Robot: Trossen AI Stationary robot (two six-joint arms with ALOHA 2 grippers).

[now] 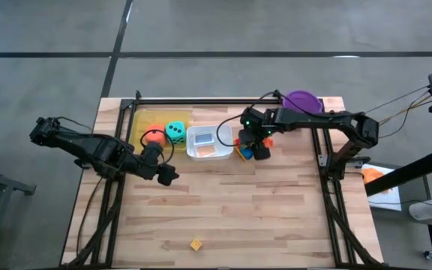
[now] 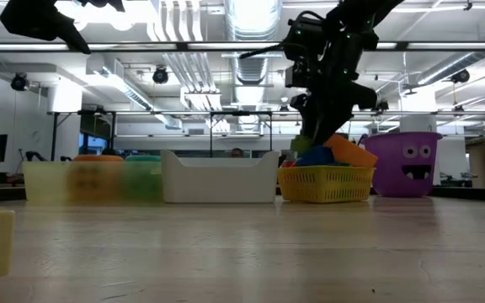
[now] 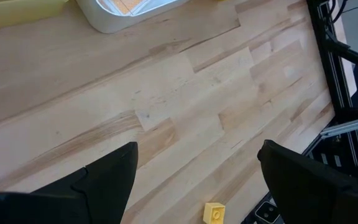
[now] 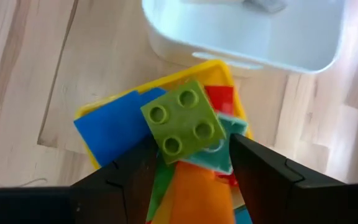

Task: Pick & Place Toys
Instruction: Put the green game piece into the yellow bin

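My right gripper (image 4: 191,155) hangs open, pointing down over a small yellow basket (image 4: 91,134) heaped with toys: a blue card, red, teal and orange pieces. A green four-stud block (image 4: 182,121) lies on top of the heap, its near corner between my fingertips. In the high view this gripper (image 1: 253,146) is just right of centre. My left gripper (image 1: 167,176) hovers open above bare table at the left. A lone yellow block (image 1: 196,244) lies near the front edge. My right gripper's fingers (image 4: 138,171) come from above and stand on either side of the green block's near corner (image 4: 169,149). I cannot tell whether they touch it. The block lies tilted on the heap in the basket.
A white tray (image 1: 208,152) holding orange cards stands left of the basket. Further left, a yellow tray (image 1: 145,120) holds an orange die (image 1: 154,136) and a teal die (image 1: 175,132). A purple bucket (image 1: 302,101) stands at the far right. The table's near half lies open.
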